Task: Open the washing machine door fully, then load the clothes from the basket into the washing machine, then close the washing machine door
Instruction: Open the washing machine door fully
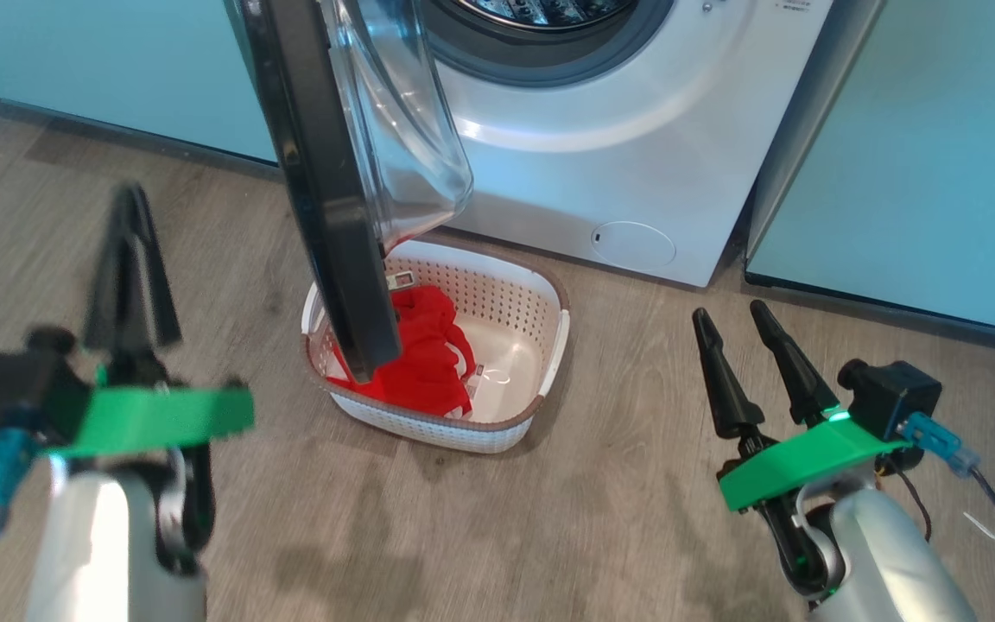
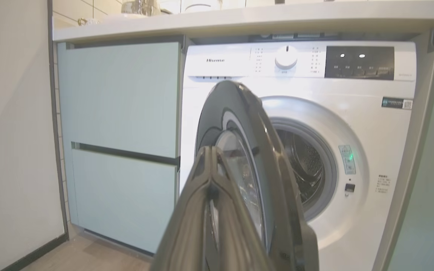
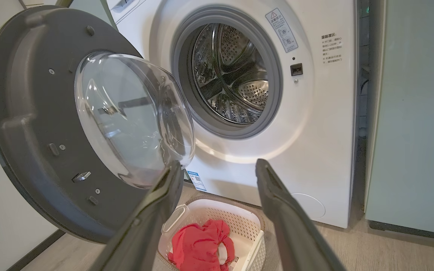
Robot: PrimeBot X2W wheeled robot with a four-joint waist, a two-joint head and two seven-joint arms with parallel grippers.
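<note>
Washing machine door [image 1: 325, 190] only half open; the opening step is unfinished.
It hangs ahead and right of the closed, empty left gripper [image 1: 130, 203], over the basket [image 1: 506, 289] of clothes [image 1: 424, 345]. The spread, empty right gripper [image 1: 731, 315] faces its inner side, so a push wider looks next.

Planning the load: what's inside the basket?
Red clothes bunched toward one side of the basket, pale floor showing beside them. In the head view the open washing machine door covers part of the pile.
</note>
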